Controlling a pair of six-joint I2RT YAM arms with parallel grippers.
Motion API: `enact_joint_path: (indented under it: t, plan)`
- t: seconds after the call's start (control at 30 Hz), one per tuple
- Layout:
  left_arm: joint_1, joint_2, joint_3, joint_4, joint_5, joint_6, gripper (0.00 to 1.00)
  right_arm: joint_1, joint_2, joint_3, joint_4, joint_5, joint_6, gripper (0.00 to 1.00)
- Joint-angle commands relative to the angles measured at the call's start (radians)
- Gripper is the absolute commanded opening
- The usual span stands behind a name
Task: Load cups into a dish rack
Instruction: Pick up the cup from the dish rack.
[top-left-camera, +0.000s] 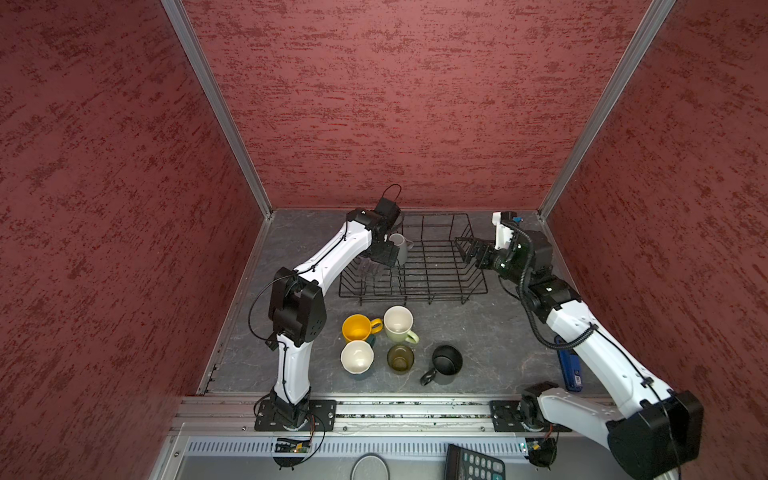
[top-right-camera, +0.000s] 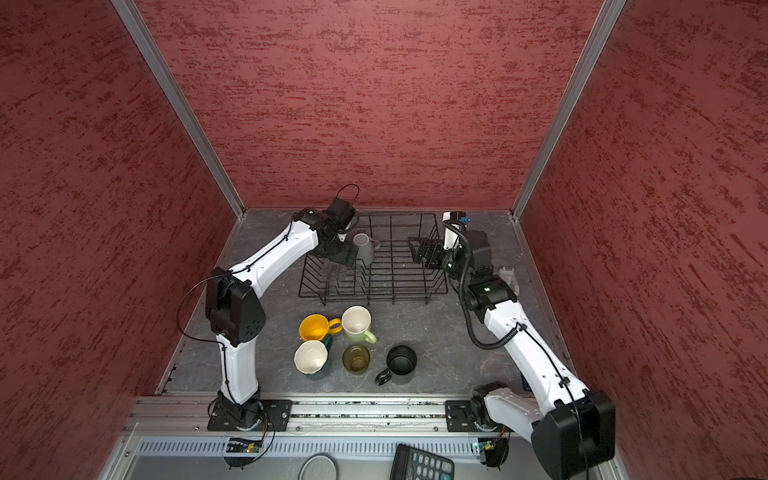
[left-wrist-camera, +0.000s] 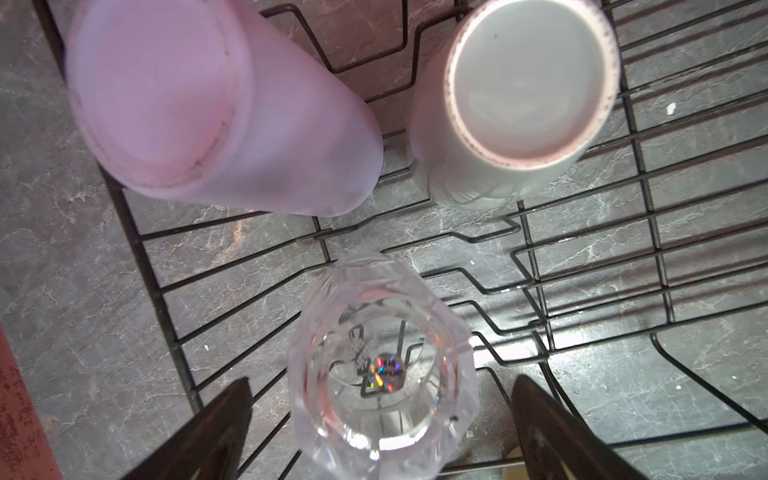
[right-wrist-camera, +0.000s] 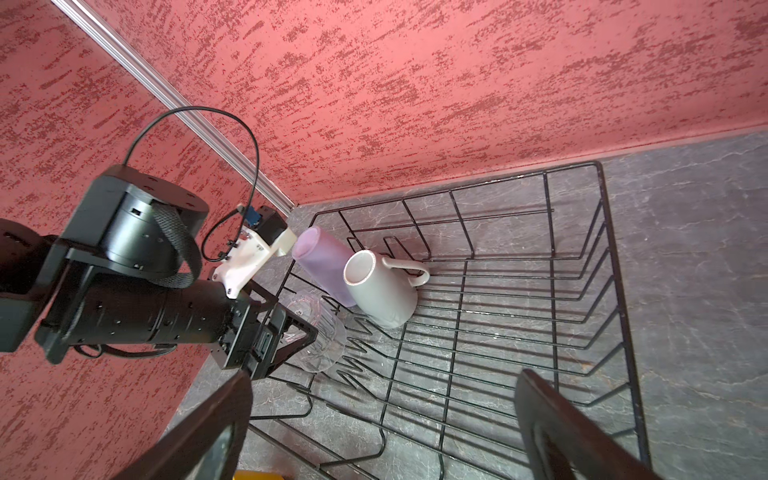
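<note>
The black wire dish rack (top-left-camera: 415, 294) stands at the back of the table. Inside it a lilac tumbler (left-wrist-camera: 216, 108), a grey mug (left-wrist-camera: 523, 83) and a clear glass (left-wrist-camera: 382, 374) sit mouth down at its left end. My left gripper (left-wrist-camera: 381, 380) hangs open over the clear glass, with a gap on each side. My right gripper (right-wrist-camera: 384, 374) is open and empty above the rack's right end. In front of the rack stand a yellow mug (top-left-camera: 357, 327), a pale green mug (top-left-camera: 399, 324), a dark teal mug (top-left-camera: 357, 357), an olive-brown glass (top-left-camera: 400, 358) and a black mug (top-left-camera: 446, 360).
Red walls close in the table on three sides. A blue tool (top-left-camera: 569, 370) lies under my right arm near the right wall. A calculator (top-left-camera: 473, 463) and a round grey disc (top-left-camera: 370, 467) lie below the front rail.
</note>
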Motion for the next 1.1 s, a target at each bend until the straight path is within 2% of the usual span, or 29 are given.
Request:
enact_joint_path:
  t: [0.0, 0.33, 0.47, 0.6, 0.87, 0.9, 0.97, 1.07]
  plan:
    - [0.009, 0.023, 0.032, -0.013, 0.016, -0.029, 0.94, -0.010, -0.020, -0.010, -0.005, 0.016, -0.009, 0.99]
    - [0.026, 0.061, 0.034, -0.019, 0.031, -0.028, 0.85, -0.013, -0.024, -0.015, -0.009, 0.020, -0.011, 0.99]
    - [0.035, 0.071, 0.032, -0.023, 0.032, -0.030, 0.78, -0.015, -0.024, -0.015, -0.010, 0.022, -0.014, 0.99]
    - [0.040, 0.068, 0.031, -0.020, 0.028, -0.032, 0.62, -0.017, -0.023, -0.014, -0.010, 0.023, -0.012, 0.99]
    - [0.042, 0.052, 0.027, -0.034, 0.009, -0.029, 0.43, -0.018, -0.020, -0.012, -0.008, 0.017, -0.012, 0.99]
    - [0.043, 0.047, 0.026, -0.037, 0.003, -0.029, 0.38, -0.018, -0.020, -0.013, -0.008, 0.018, -0.010, 0.99]
    - [0.045, 0.040, 0.024, -0.043, 0.002, -0.025, 0.20, -0.017, -0.020, -0.013, -0.007, 0.016, -0.009, 0.99]
    - [0.049, 0.024, 0.024, -0.050, -0.004, -0.025, 0.16, -0.018, -0.020, -0.014, -0.006, 0.014, -0.007, 0.99]
